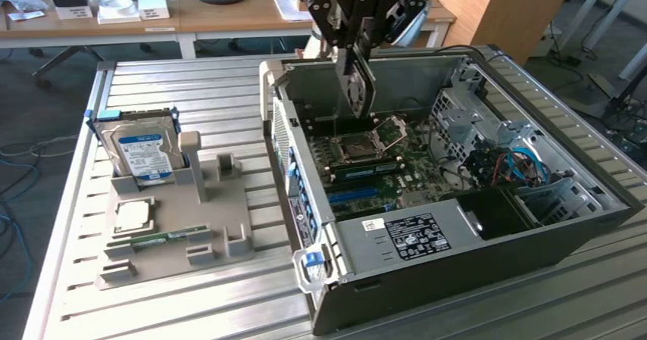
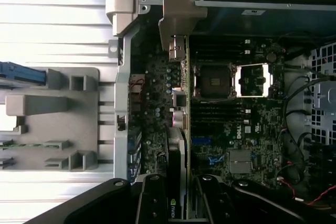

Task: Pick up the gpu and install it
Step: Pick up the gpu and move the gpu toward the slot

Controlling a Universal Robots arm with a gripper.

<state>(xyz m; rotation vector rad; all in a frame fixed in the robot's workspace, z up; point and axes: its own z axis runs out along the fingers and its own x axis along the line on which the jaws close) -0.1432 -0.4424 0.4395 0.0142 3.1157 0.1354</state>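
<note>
Over the open case (image 1: pixel 455 287), gripped on edge: gpu (image 1: pixel 360 90), hanging upright beneath the gripper (image 1: pixel 359 43), pinched between two black fingers (image 2: pixel 152 203), one on each face. Lower edge down among the case walls, above the motherboard (image 1: pixel 404 162); touching or clear of it, cannot tell. Seen from the wrist: open socket (image 2: pixel 212 80) just beside the card's line, bracket (image 2: pixel 176 17) end toward the far wall of the case. Toward the exterior view's right, blue cables (image 1: pixel 526 162) and a perforated cage (image 1: pixel 460 116), well apart. Near side of the case: power supply (image 1: pixel 404 234) with a printed label. On the exterior view's left, just beside the case, grey tray (image 1: pixel 217 226) on the slatted table (image 1: pixel 182 302), bearing one drive (image 1: pixel 142 147) stood on end, one memory stick (image 1: pixel 162 239) stood on its long edge, one silver chip (image 1: pixel 133 215). One gpu, one gripper, one case. Card thin and flat: green board edge, black cooler on one face, silver bracket at one end, bent over at its tip. Beyond the table, far off, wooden desks (image 1: pixel 202 18) with small boxes and papers.
</note>
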